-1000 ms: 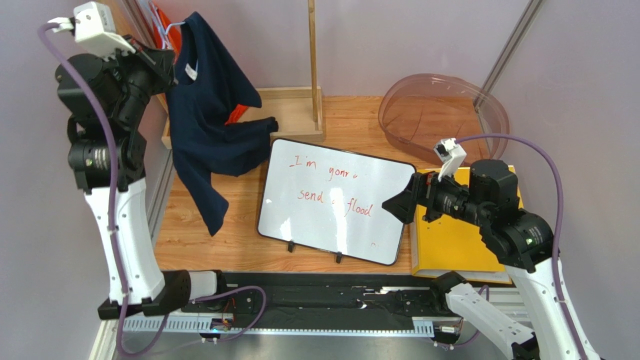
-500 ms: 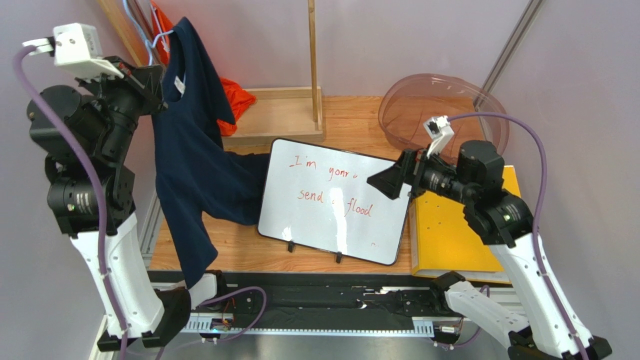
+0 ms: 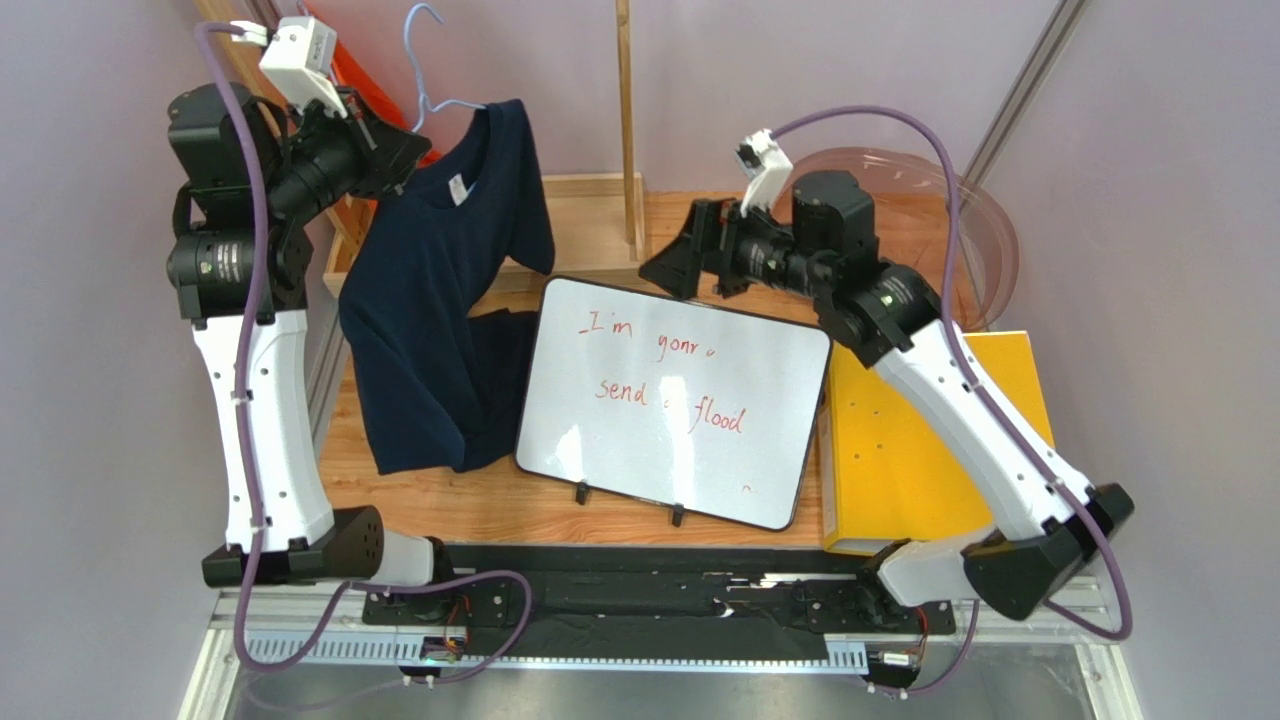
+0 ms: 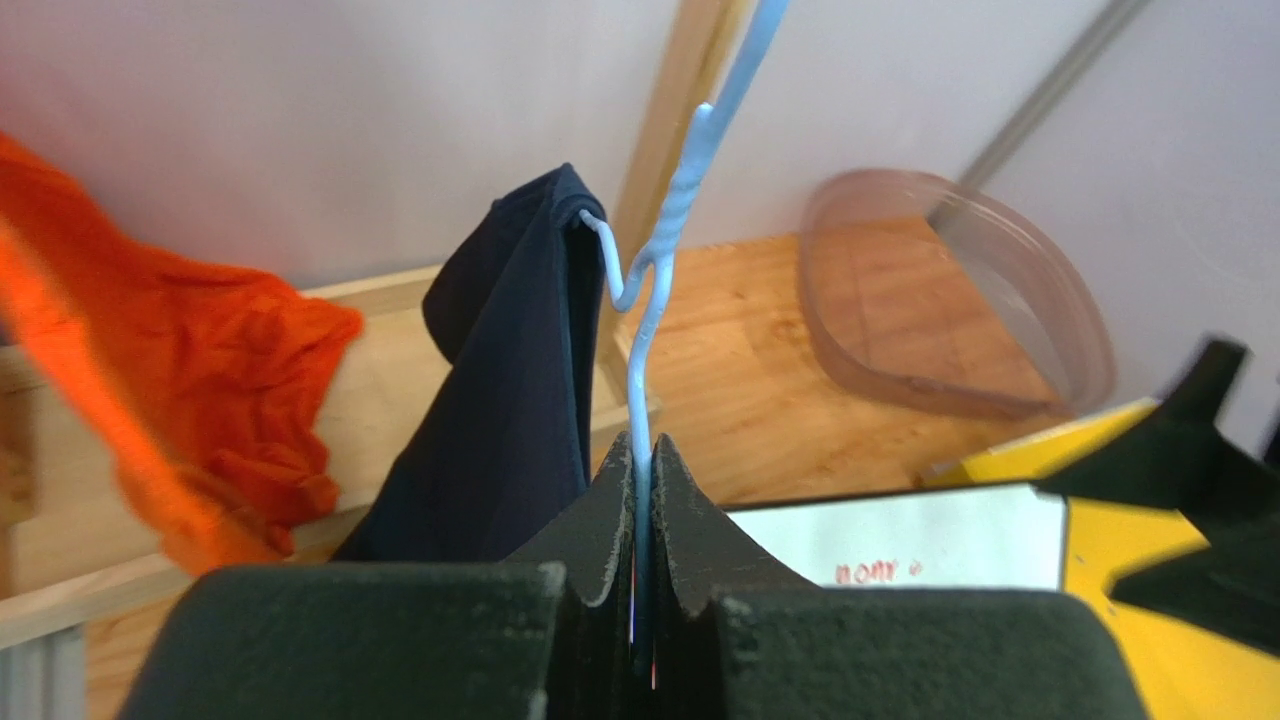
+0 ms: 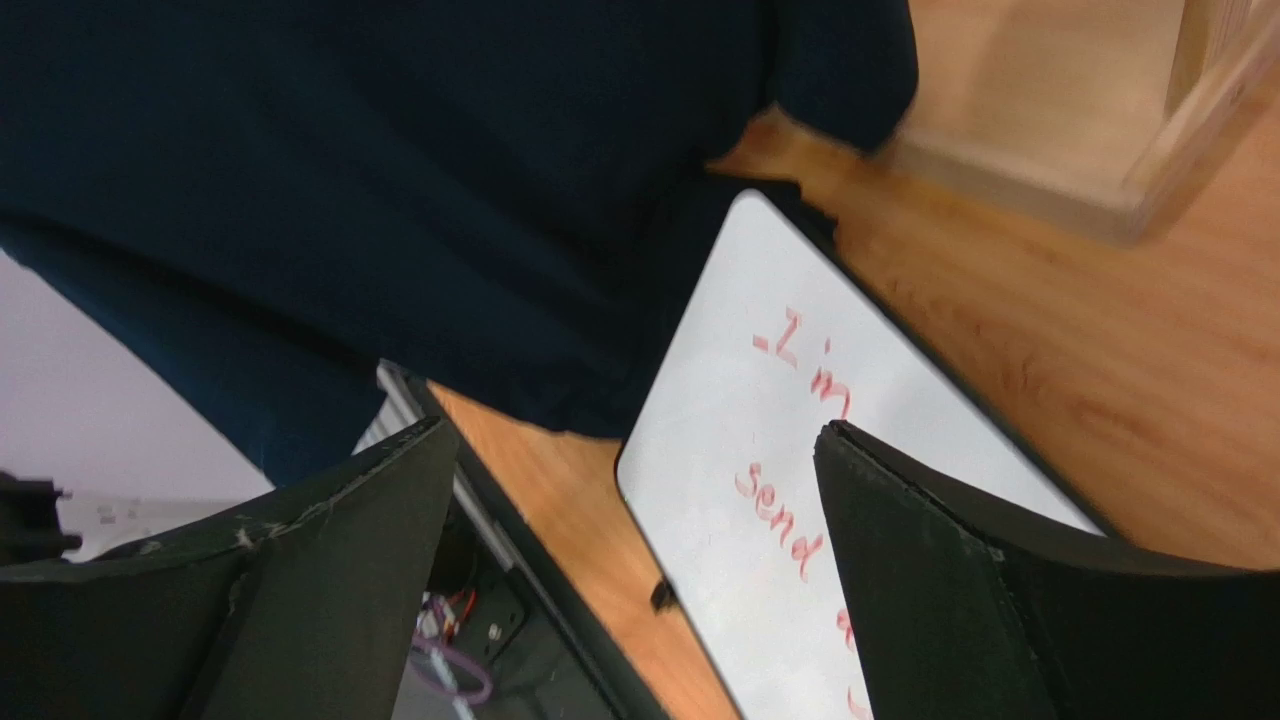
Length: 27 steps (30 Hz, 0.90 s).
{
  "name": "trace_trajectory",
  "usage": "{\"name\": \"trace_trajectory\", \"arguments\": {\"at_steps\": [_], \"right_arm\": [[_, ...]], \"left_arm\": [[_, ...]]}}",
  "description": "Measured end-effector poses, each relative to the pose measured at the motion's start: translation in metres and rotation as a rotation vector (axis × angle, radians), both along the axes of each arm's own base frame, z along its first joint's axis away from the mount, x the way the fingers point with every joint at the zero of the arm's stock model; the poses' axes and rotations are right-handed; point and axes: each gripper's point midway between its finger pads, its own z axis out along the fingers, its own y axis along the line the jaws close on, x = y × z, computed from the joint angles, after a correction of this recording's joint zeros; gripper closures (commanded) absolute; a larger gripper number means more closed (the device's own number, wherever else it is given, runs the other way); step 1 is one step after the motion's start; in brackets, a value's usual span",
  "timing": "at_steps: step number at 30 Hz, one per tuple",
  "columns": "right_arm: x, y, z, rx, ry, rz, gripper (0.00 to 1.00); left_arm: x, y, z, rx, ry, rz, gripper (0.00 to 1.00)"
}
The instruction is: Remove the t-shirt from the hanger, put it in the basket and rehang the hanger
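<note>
Navy short-sleeved t-shirt [image 3: 428, 323]: on the pale blue wire hanger [image 3: 433, 63], held up over the far-left corner of the bench. Its hem trails onto the wood along the left edge.
Left gripper [image 4: 643, 503]: fingers pinched together on the hanger's wire stem, just below the twist.
Right gripper [image 3: 672, 267]: fingers spread wide and holding nothing. Its mouth is turned toward the shirt's nearer sleeve, near it but apart.
Change: half a second ago the shirt dangled past the near-left corner. The left arm has since carried it slightly lower and to the right and turned it broadside. The right arm has left the right edge and reached to the middle of the far edge.
Meaning: this looks like a set-up in which one arm steadies the hanger while the other pulls the cloth. The shirt is not yet off.
Surroundings: a white dry-erase board with red writing [image 3: 676, 398] at the centre; a flat yellow folder [image 3: 902, 458] by the right edge; a clear pinkish plastic basin [image 3: 969, 225] in the far-right corner; an orange cloth [image 4: 181, 405] at the far-left corner.
In the way: the upright post of the pale wooden stand [image 3: 625, 120] appears to rise beyond the open fingers. The hem lies against the board's left side and may drag it.
</note>
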Motion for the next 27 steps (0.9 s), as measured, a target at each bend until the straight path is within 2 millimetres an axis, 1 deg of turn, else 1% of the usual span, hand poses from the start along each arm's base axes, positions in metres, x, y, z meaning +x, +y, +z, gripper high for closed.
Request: {"name": "trace_trajectory", "arguments": {"at_steps": [3,6,7,9,13,14,17,21,24,27], "right_arm": [[0.024,0.019,0.016,0.001,-0.074,-0.004,0.06],[0.049,0.045,0.034,0.01,-0.157,0.005,0.1],[0.057,0.056,0.042,0.024,-0.187,0.01,0.13],[0.068,0.071,0.048,0.04,-0.22,0.018,0.16],[0.091,0.106,0.069,0.095,-0.297,0.035,0.21],[0.094,0.114,0.072,0.108,-0.313,0.041,0.21],[0.098,0.132,0.068,0.121,-0.342,0.046,0.21],[0.099,0.157,0.062,0.137,-0.373,0.058,0.22],[0.099,0.17,0.064,0.147,-0.402,0.06,0.22],[0.099,0.176,0.071,0.156,-0.439,0.052,0.22]], "left_arm": [[0.006,-0.008,-0.008,-0.02,0.025,-0.087,1.0],[0.01,-0.016,-0.015,-0.044,0.041,-0.164,1.0],[0.011,-0.019,-0.019,-0.054,0.048,-0.191,1.0],[0.012,-0.024,-0.027,-0.075,0.067,-0.23,1.0],[0.015,-0.03,-0.046,-0.115,0.12,-0.279,1.0],[0.015,-0.031,-0.049,-0.122,0.127,-0.286,1.0],[0.017,-0.033,-0.055,-0.132,0.139,-0.3,1.0],[0.015,-0.035,-0.053,-0.142,0.139,-0.316,1.0],[0.015,-0.036,-0.052,-0.145,0.134,-0.326,1.0],[0.013,-0.038,-0.052,-0.146,0.135,-0.337,1.0]]}}
